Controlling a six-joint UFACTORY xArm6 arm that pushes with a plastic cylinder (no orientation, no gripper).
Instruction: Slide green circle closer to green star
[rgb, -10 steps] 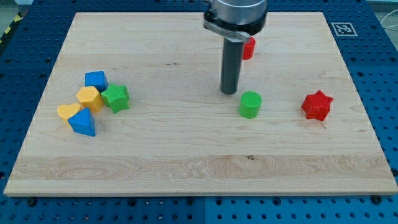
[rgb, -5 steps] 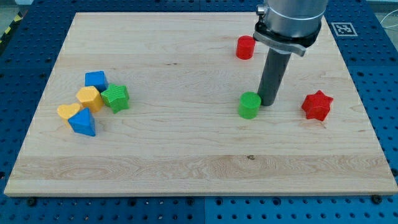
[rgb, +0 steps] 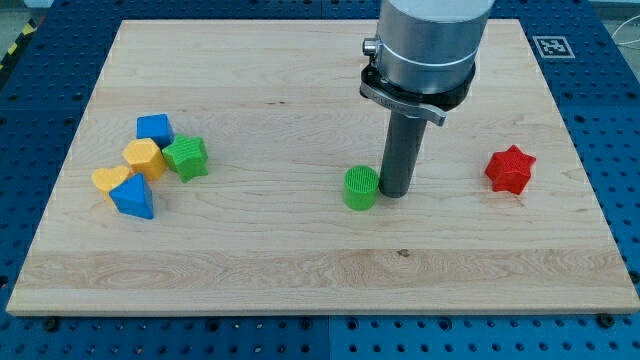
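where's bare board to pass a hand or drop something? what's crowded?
Free: the stretch between the green star and green circle, plus the whole strip along the view's bottom edge. Crowded: the view's left cluster, where blue cube, yellow blocks and blue triangle pack against the star. My tip sits against the circle's right.

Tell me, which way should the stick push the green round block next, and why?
Probably keep pushing toward the view's left. My tip sits against the right side of the green circle, and the green star is far off to the left and a little higher, beside the yellow and blue blocks. So push left, angling slightly upward.
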